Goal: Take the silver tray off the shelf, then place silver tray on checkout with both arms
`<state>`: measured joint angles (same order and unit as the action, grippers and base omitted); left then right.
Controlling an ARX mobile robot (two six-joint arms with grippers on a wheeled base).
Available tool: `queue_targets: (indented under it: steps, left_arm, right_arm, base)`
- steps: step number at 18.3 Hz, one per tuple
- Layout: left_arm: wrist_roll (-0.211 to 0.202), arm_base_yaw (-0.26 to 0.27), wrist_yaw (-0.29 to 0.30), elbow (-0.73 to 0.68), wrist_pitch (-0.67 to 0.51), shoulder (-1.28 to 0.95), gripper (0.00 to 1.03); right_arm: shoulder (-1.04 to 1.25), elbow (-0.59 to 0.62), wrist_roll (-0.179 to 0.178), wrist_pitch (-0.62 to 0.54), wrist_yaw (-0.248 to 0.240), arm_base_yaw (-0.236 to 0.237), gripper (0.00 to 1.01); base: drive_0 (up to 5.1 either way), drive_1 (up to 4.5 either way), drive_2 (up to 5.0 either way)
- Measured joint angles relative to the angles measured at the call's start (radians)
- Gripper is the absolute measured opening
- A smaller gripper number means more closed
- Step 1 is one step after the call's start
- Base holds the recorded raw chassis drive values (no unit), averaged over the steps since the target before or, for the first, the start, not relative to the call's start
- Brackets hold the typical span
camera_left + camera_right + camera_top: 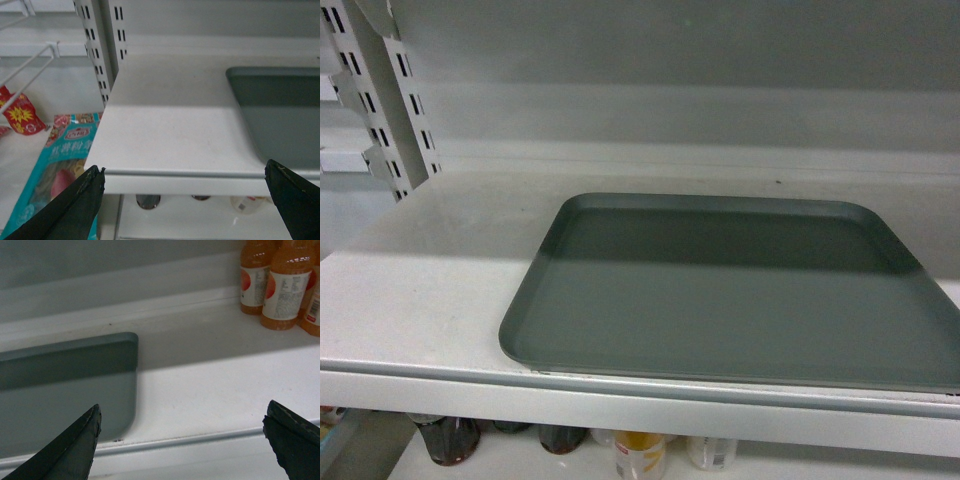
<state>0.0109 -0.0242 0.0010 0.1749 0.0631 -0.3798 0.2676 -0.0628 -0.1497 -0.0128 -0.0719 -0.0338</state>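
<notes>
The silver tray [740, 290] lies flat on the white shelf [420, 290], its near edge close to the front lip. In the left wrist view the tray's left part [280, 110] shows at the right, and my left gripper [184, 177] hangs wide open in front of the shelf [165, 125] lip, left of the tray. In the right wrist view the tray's right end [65, 385] lies at the left, and my right gripper [181, 420] is wide open before the shelf [210, 380] edge, its left finger over the tray's corner. Neither gripper shows in the head view. The checkout is out of view.
Orange drink bottles [277, 285] stand at the back right of the shelf. Slotted uprights [390, 110] rise at the left. Bottles [640, 455] stand on the board below. A teal snack bag [55, 165] and a wire hook [30, 65] are left of the shelf.
</notes>
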Motion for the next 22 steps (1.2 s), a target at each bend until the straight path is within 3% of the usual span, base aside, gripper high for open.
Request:
queue_targets:
  steps: [2,3,4,5,6,9,12,16,22]
  left_arm:
    - [0.005,-0.007,0.037,0.018,-0.193,-0.197,0.98]
    - [0.008,-0.081,0.040,0.031,-0.395,-0.434,0.98]
    - [0.013,-0.132,0.036,0.071,-0.530,-0.603,0.98]
    - [0.017,-0.169,0.029,0.117,-0.636,-0.757,0.98]
    - [0.019,-0.180,0.028,0.142,-0.674,-0.826,0.98]
    - [0.026,-0.216,0.025,0.272,-0.771,-1.108,0.98]
    - [0.047,-0.224,0.029,0.406,-0.773,-1.305,0.98]
    - [0.072,-0.237,0.020,0.536,-0.750,-1.440,0.98]
    - [0.088,-0.259,-0.003,0.647,-0.714,-1.553,0.98]
  right_arm:
    - [0.201,-0.009,-0.007,-0.219,0.047,-0.008,0.98]
    - [0.476,-0.037,0.013,-0.484,0.108,-0.026,0.98]
    - [0.671,-0.079,0.043,-0.649,0.145,-0.034,0.98]
    - [0.833,-0.122,0.065,-0.758,0.174,-0.039,0.98]
    - [0.898,-0.141,0.071,-0.796,0.183,-0.039,0.98]
    - [1.157,-0.242,0.092,-0.900,0.204,-0.023,0.98]
    - [1.343,-0.333,0.098,-0.928,0.203,0.016,0.98]
    - [1.455,-0.423,0.090,-0.908,0.189,0.046,0.98]
    - [1.584,-0.571,0.086,-0.818,0.120,0.066,0.98]
  base:
    - [0.0,0.00,0.0]
    - [0.0,0.00,0.0]
    - [0.0,0.00,0.0]
    - [0.0,0.00,0.0]
    - [0.0,0.00,0.0]
    - [0.0,0.00,0.0]
    - [0.0,0.00,0.0]
    - [0.0,0.00,0.0]
    - [0.0,0.00,0.0]
